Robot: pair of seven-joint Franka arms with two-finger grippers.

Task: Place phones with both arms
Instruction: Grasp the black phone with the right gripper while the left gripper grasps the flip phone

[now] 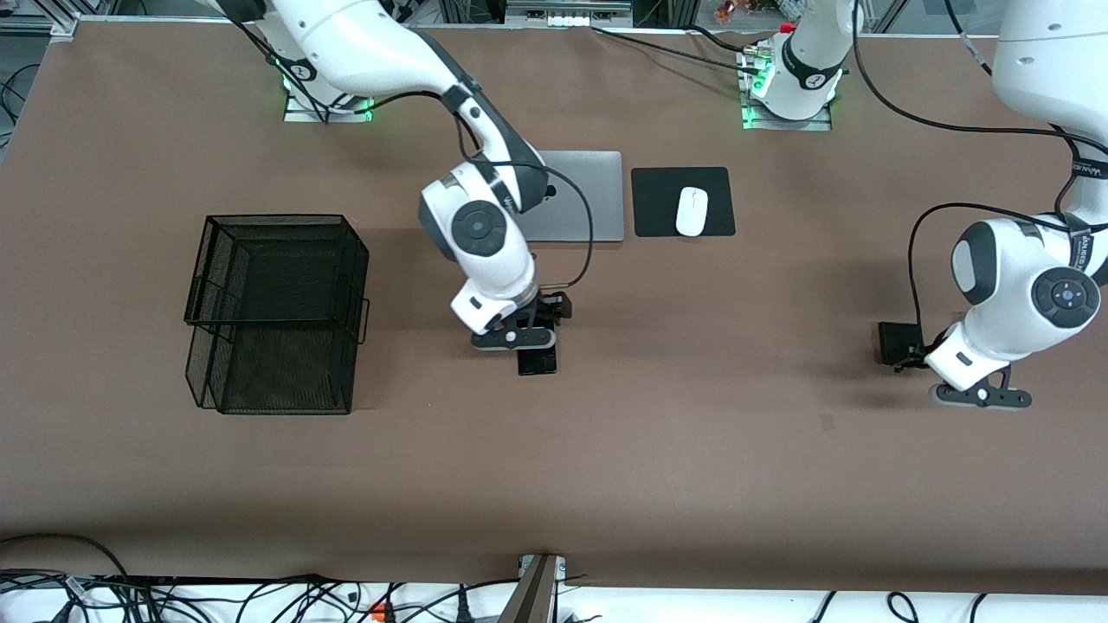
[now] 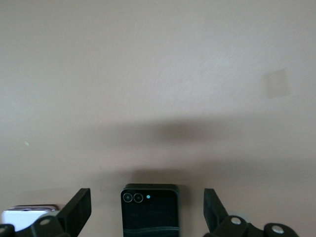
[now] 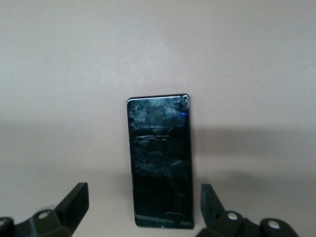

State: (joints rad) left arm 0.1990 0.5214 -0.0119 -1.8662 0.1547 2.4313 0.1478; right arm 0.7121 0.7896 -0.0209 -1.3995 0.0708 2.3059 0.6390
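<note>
On table (image 1: 692, 450): two black phones, each under one wide-open gripper.

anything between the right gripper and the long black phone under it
Nothing visible does. The right gripper hangs open right over the long black phone, which lies flat on bare table between the fingers, with no object on or beside it.

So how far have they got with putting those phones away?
Nothing looks placed yet: the mesh tray holds no phone. Both tools are open, the right tool over the long black phone, the left tool over the small black phone. Grasping and placing remain.
</note>
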